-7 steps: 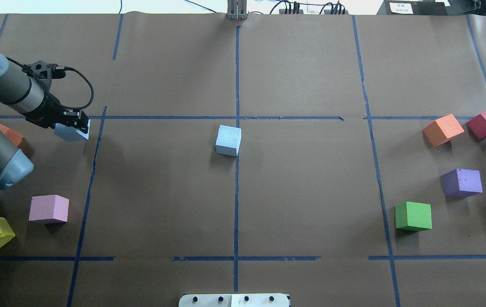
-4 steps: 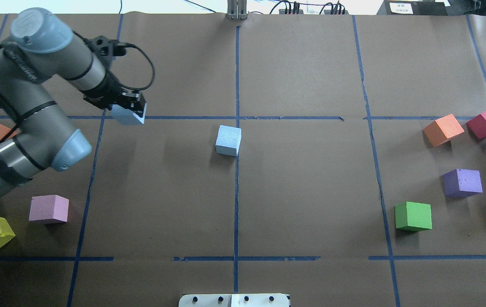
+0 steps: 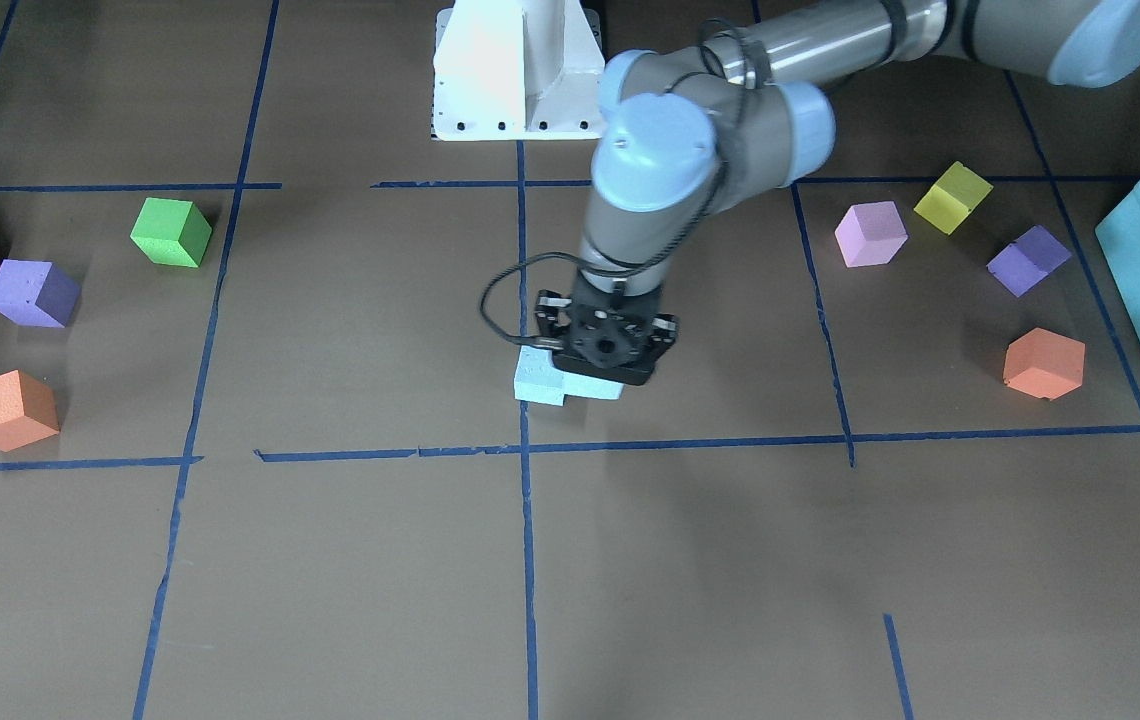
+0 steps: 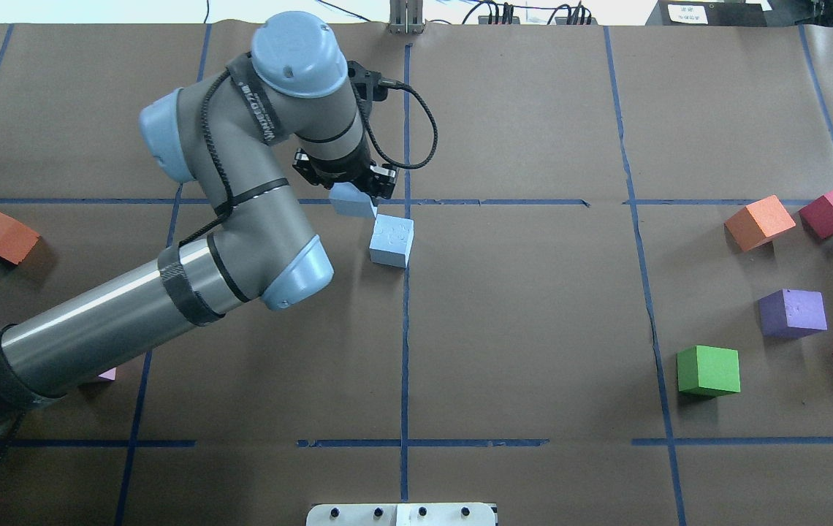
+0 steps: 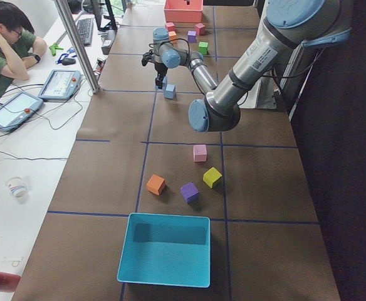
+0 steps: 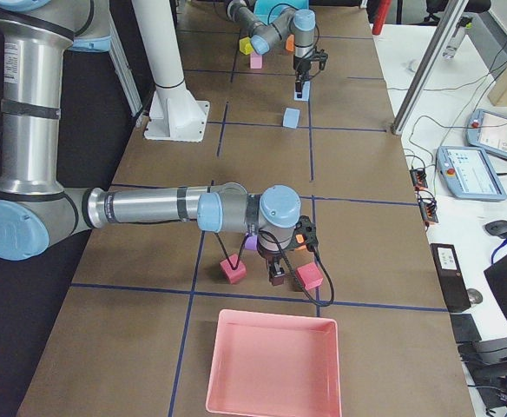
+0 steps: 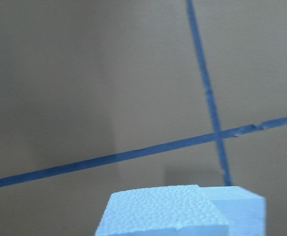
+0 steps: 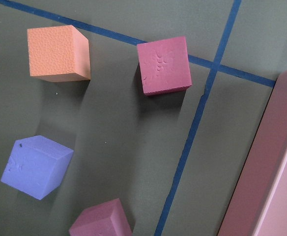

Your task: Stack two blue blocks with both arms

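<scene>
A wide table is covered in brown paper and marked into squares by blue tape; my left arm reaches from the near left side to the middle of it; my right arm stretches low over the table's right end, close to a pink tray; a teal box sits at the left end. My left gripper points down, its jaws clamped on one blue block, which hangs above the paper near the central tape crossing; the other blue block rests on the table just beside it, a little nearer my base and to my right, not beneath it; whether the two touch, I cannot tell. My right gripper hovers among dark red cubes; whether it is parted or closed, I cannot tell; an orange cube and a purple cube lie near them.
</scene>
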You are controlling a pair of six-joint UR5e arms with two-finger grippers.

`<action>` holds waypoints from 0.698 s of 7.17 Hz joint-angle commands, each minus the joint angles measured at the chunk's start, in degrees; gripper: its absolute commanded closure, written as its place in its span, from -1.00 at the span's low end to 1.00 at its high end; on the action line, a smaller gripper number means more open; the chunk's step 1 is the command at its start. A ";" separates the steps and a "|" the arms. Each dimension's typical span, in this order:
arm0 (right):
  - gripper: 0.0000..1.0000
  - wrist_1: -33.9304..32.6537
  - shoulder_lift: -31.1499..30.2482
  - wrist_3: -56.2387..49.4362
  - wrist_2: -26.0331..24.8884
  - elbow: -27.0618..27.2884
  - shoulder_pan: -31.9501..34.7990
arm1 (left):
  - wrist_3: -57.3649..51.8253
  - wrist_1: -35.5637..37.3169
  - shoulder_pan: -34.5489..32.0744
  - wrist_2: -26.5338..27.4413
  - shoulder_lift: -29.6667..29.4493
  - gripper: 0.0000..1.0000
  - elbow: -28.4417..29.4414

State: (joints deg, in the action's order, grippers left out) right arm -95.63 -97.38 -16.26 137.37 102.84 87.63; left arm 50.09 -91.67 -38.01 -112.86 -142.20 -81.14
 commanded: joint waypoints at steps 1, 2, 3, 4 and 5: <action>-1.00 0.00 0.00 0.09 0.00 -0.01 0.00 | -0.17 -0.43 3.63 2.81 -2.29 0.26 2.91; -1.00 0.00 0.00 0.09 0.00 -0.01 0.00 | -0.43 -0.52 3.73 2.82 -2.29 0.24 3.00; -1.00 0.00 0.00 0.18 0.00 0.08 0.00 | -0.52 -0.52 3.82 2.73 -2.29 0.15 3.00; -1.00 0.00 0.00 0.18 0.00 0.08 0.00 | -0.52 -0.44 3.82 2.82 -2.12 0.03 3.52; -1.00 0.00 0.00 0.18 0.00 0.08 0.00 | -0.61 -0.44 3.82 2.82 -2.12 -0.02 3.88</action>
State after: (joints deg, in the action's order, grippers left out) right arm -95.63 -97.38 -16.10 137.37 102.91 87.63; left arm 49.57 -92.13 -34.24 -110.08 -144.37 -77.70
